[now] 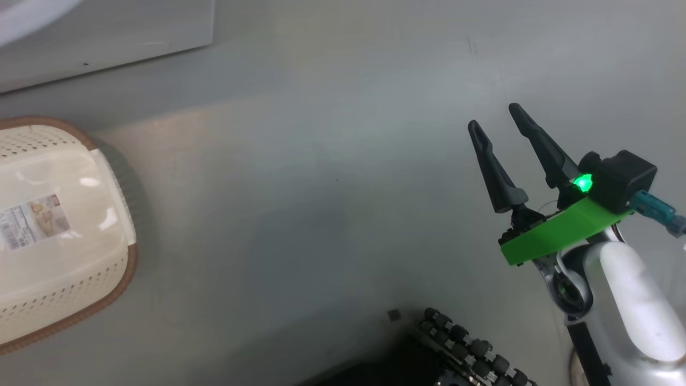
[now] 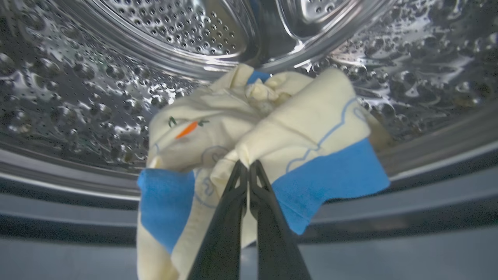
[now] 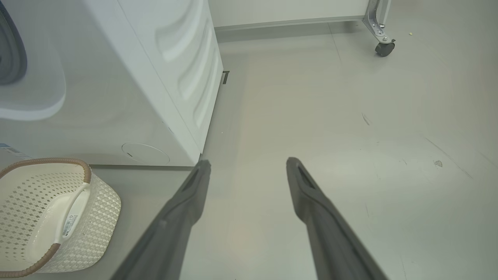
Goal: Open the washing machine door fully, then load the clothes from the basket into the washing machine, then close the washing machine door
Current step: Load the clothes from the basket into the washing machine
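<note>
Left gripper [image 2: 248, 168] is pinched shut on the soft cream-yellow clothes with blue patches [image 2: 303, 132], inside the perforated steel washing machine drum [image 2: 78, 97], so letting go drops them in. Right gripper [image 1: 494, 117] hangs wide open, spare. The cream perforated plastic basket [image 1: 53, 300] looks empty, but it's partly cropped.

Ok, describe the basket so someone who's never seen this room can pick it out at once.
Find the big white washing machine. On the grey floor by its base sits the basket, a small cream plastic tub with perforated sides. Its brown braided rim and the label sticker inside set it apart from the smooth white machine beside it.
</note>
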